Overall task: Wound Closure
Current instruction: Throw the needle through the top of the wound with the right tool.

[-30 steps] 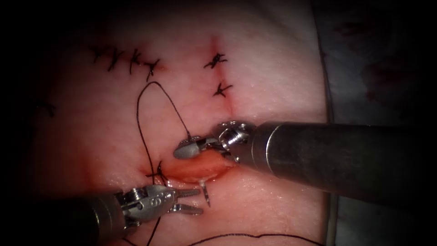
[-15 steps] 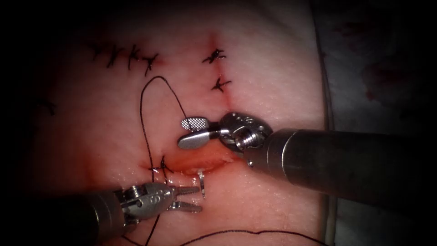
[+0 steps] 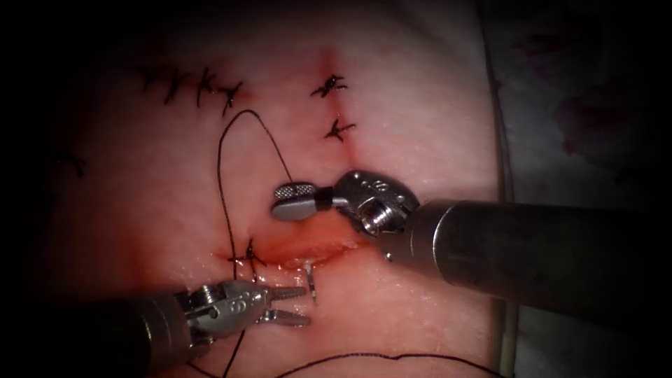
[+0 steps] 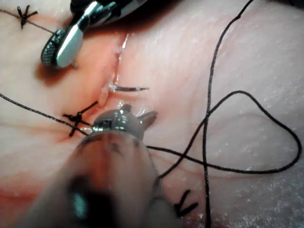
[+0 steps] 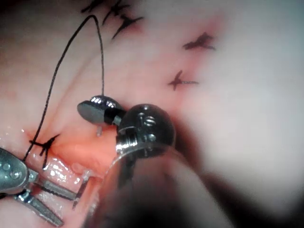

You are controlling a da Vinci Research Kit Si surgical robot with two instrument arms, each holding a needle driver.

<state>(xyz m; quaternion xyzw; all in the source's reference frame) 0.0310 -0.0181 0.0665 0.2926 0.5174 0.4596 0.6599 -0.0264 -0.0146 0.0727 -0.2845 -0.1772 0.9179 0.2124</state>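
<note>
Right, needle (image 3: 311, 283) is in the tissue (image 3: 420, 126), across the open cut (image 3: 315, 250). 1 short end stands out of the cut's edge nearer the left tool, about mid-length of the opening; the middle is buried.

Left tool (image 3: 288, 306): jaws parted, holding nothing, upper jaw tip just beside that exposed end.

Right tool (image 3: 295, 200): jaws together over the far edge of the cut, the needle's tail end between them. Thread (image 3: 222, 182) loops down to just behind them; no clear pinch on it.

Step, my read: needle sits through the cut with the right tool on its tail end, so this is the pick-up on the exit side. Next move calls for a firm grip on the exposed end, clear of the point, then a path that follows the needle's curve.

Count:
- 2 tools
- 1 needle
- 1 running thread
- 1 knot (image 3: 246, 256) at the cut's left end
- 2 knots on the closed line above
- 4 knots in the upper-left row
- 1 faint mark far left, probably another knot
</note>
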